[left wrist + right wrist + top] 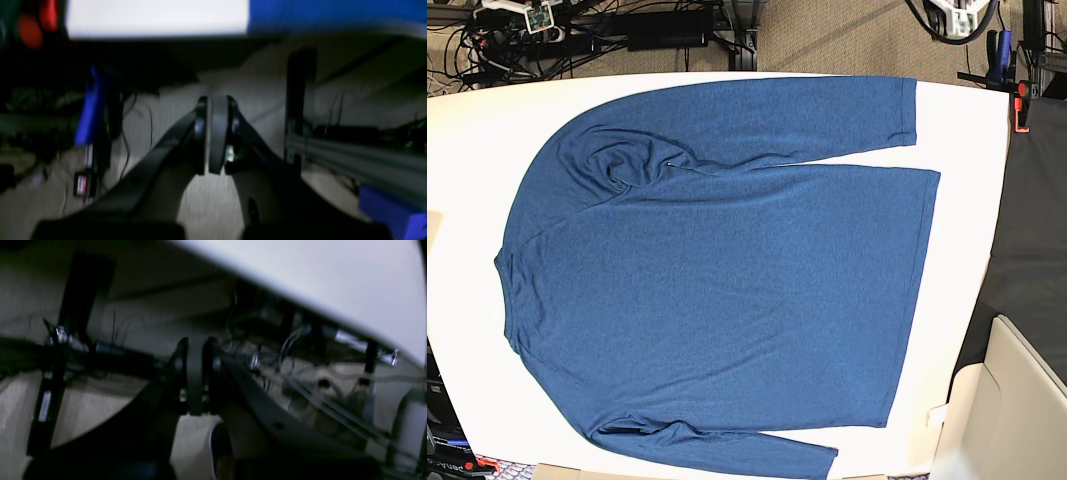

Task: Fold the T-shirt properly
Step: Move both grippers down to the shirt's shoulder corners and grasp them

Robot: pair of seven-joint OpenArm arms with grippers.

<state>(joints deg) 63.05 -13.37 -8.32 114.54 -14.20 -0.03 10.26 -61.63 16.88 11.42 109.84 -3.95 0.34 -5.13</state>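
The T-shirt [727,290] lies spread flat on the white bench [957,130], filling most of it; its neck is toward the left of the base view and its hem toward the right; one long sleeve runs along the far edge, with a pucker of cloth near that shoulder, and the other runs along the near edge; a strip of blue also shows at the top of the left wrist view [333,13], on the bench edge; neither arm appears over the bench; the left fingers [217,133] are clenched together, grasping nothing, hanging above bench level over the floor; the right fingers [196,373] are likewise clenched and empty, above bench level beyond the far edge, with cables behind them.
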